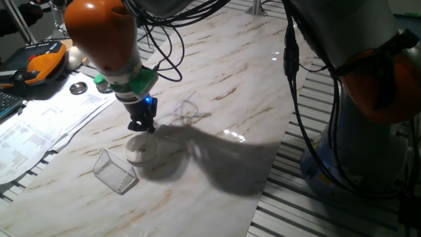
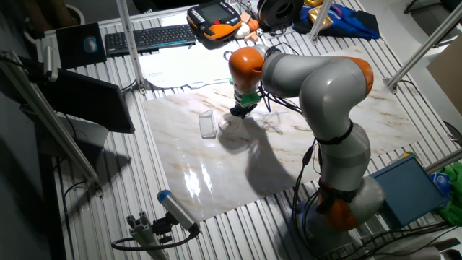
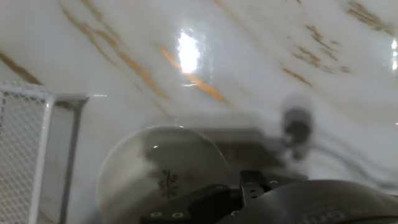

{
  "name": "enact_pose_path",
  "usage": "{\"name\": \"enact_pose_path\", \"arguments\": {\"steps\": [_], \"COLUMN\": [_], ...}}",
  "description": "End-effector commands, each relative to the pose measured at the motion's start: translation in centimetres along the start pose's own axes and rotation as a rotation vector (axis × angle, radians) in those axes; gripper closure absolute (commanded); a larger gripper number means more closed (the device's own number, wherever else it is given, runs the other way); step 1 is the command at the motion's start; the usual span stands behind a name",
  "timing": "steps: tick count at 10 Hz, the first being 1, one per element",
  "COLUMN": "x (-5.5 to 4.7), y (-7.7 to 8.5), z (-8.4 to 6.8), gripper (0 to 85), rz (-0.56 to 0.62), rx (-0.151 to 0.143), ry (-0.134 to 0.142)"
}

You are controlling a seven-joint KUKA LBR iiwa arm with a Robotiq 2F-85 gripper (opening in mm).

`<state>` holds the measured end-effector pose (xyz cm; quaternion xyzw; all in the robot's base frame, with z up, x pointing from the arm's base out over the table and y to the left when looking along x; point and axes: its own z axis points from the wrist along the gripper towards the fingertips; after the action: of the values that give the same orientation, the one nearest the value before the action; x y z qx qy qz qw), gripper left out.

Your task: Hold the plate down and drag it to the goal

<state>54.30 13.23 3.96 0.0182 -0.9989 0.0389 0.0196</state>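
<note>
The plate [image 1: 140, 150] is a small white disc lying flat on the marble table [image 1: 223, 85], with tiny dark specks at its centre [image 3: 166, 183]. My gripper [image 1: 141, 127] points straight down over the plate's far edge with its fingers together and nothing between them. I cannot tell whether the tips touch the disc. The goal [image 1: 115, 172], a small see-through box with pale edges, stands just beside the plate on its front-left. In the other fixed view the gripper [image 2: 239, 111], the plate [image 2: 229, 124] and the goal [image 2: 207, 124] sit close together. In the hand view the goal [image 3: 37, 143] is at the left edge.
Printed papers [image 1: 39, 128], a small shiny metal dish [image 1: 79, 87] and an orange teach pendant [image 1: 39, 62] lie at the far left. Black cables [image 1: 164, 39] hang behind the arm. The marble sheet's front edge [image 1: 263, 197] meets slatted aluminium rails.
</note>
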Motion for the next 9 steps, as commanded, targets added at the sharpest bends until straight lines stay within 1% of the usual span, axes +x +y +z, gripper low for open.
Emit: {"name": "enact_pose_path", "arguments": {"steps": [1, 2, 3, 5, 6, 8, 9], "x": [0.1, 0.3, 0.5, 0.6, 0.6, 0.6, 0.7], "y": [0.3, 0.7, 1.3, 2.1, 2.5, 3.5, 4.0], "z": [0.2, 0.4, 0.5, 0.7, 0.6, 0.4, 0.4], "gripper": [85.0, 85.0, 85.0, 85.0, 85.0, 85.0, 85.0], "rz": [0.005, 0.011, 0.023, 0.041, 0.048, 0.069, 0.078], "rx": [0.0, 0.0, -0.013, -0.025, -0.025, -0.039, -0.038], "ry": [0.002, 0.003, 0.011, 0.023, 0.026, 0.038, 0.039]}}
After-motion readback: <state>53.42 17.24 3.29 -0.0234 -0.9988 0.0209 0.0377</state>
